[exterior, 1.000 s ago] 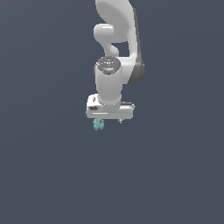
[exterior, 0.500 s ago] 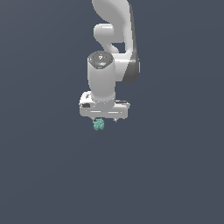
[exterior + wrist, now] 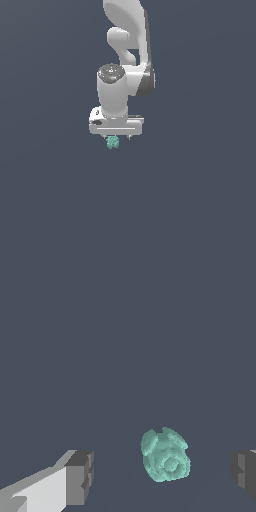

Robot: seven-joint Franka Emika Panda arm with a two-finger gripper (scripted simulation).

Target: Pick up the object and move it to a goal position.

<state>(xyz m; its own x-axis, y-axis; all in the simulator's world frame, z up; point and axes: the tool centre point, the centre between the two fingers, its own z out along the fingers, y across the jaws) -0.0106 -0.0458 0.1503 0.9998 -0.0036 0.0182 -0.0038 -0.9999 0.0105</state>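
Gripper (image 3: pixel 162 473) jaws spread wide, teal object (image 3: pixel 165 455) between fingers (image 3: pixel 80 476), untouched

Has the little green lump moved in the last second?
No. The green lump sits at the same spot in the exterior view; only the gripper above it shifted toward that view's left.

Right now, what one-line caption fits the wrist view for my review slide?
Open end effector straddling the small teal-green object, both fingers clear of it.

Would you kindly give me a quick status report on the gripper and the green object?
Gripper open, fingers apart. Green blob between the fingers, touching neither, not gripped. Nothing else in view to get in the way.
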